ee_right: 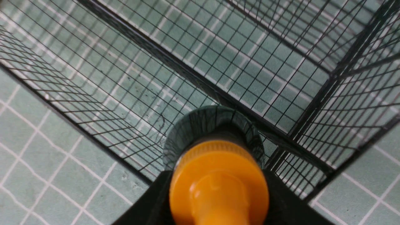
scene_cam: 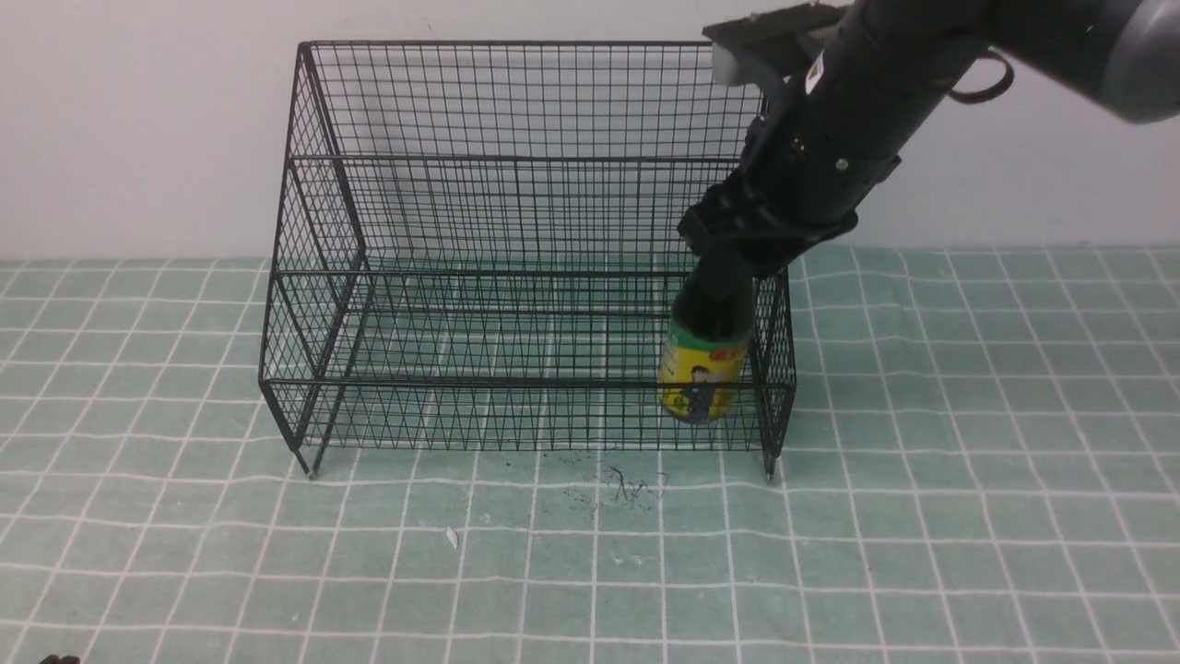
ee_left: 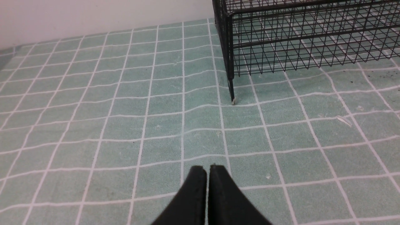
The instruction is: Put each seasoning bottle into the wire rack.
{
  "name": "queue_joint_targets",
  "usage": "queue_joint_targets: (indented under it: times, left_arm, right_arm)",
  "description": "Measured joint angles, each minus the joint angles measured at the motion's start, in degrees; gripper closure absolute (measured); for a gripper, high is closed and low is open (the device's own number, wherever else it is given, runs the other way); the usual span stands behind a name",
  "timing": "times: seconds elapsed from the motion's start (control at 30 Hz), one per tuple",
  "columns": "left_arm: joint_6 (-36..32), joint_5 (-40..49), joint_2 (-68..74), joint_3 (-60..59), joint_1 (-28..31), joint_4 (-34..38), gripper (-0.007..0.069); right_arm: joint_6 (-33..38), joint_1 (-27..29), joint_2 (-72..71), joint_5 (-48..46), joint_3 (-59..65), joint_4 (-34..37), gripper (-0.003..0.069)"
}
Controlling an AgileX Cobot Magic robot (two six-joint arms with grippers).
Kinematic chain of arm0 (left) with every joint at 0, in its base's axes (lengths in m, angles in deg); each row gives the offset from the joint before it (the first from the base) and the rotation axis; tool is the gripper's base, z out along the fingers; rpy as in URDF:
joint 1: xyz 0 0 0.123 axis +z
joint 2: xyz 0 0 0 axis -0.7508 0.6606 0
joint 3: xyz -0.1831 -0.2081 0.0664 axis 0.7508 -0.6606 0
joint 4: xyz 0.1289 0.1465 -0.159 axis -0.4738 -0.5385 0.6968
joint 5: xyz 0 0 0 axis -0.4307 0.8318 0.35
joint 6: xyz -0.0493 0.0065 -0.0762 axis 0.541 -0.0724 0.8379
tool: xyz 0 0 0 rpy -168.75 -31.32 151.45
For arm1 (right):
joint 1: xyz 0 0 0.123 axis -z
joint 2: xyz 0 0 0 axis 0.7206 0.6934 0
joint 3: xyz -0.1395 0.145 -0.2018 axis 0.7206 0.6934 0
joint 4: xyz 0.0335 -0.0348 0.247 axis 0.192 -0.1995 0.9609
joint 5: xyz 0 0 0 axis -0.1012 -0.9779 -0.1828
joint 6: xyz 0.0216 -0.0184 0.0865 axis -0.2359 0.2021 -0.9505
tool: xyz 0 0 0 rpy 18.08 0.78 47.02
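The seasoning bottle (scene_cam: 702, 369) stands upright in the lower front tier of the black wire rack (scene_cam: 516, 166), at its right end. It has dark liquid and a yellow-green label with a cartoon figure. My right gripper (scene_cam: 728, 263) comes down from above and is shut on the bottle's top. In the right wrist view the orange cap (ee_right: 218, 184) sits between the two black fingers (ee_right: 147, 203), with the rack's mesh (ee_right: 131, 62) below. My left gripper (ee_left: 207, 170) is shut and empty, low over the cloth, some way in front of the rack's left foot (ee_left: 232, 93).
A green checked cloth (scene_cam: 968, 516) covers the table. A white wall (scene_cam: 138, 120) stands close behind the rack. Dark specks (scene_cam: 627, 484) and a small white scrap (scene_cam: 452, 538) lie on the cloth in front of the rack.
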Motion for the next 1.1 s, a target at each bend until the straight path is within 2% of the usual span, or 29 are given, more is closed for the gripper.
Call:
queue_joint_targets:
  times: [0.27,0.4,0.43,0.53,0.67,0.77,0.83,0.97,1.07,1.1]
  left_arm:
    - [0.0,0.0,0.0,0.0,0.0,0.0,0.0631]
    - [0.0,0.0,0.0,0.0,0.0,0.0,0.0631]
    - [0.0,0.0,0.0,0.0,0.0,0.0,0.0631]
    - [0.0,0.0,0.0,0.0,0.0,0.0,0.0631]
    - [0.06,0.0,0.0,0.0,0.0,0.0,0.0631]
    - [0.25,0.0,0.0,0.0,0.0,0.0,0.0631]
    - [0.36,0.0,0.0,0.0,0.0,0.0,0.0631]
    - [0.46,0.0,0.0,0.0,0.0,0.0,0.0631]
    - [0.46,0.0,0.0,0.0,0.0,0.0,0.0631]
    - [0.46,0.0,0.0,0.0,0.0,0.0,0.0631]
  right_arm:
    - [-0.19,-0.17,2.07,0.71,-0.71,0.21,0.0347]
    - [-2.01,-0.48,2.18,1.52,-0.71,0.35,0.0296]
    - [-3.35,-0.57,2.05,1.66,-0.71,-0.13,0.0253]
    - [-5.24,-0.57,0.79,1.77,-0.65,-1.43,0.0195]
    - [-7.72,-0.57,-3.97,1.76,-0.59,-3.66,0.0163]
    - [-10.15,-0.57,-10.42,1.76,-0.59,-5.95,0.0167]
    - [-10.88,-0.57,-14.25,1.76,-0.59,-6.86,0.0185]
    - [-12.11,-0.57,-24.48,1.48,-0.59,-9.38,0.0295]
    - [-13.55,-0.57,-33.07,1.42,0.46,-11.37,0.0442]
    - [-14.07,-0.57,-37.04,1.36,1.71,-11.94,0.0526]
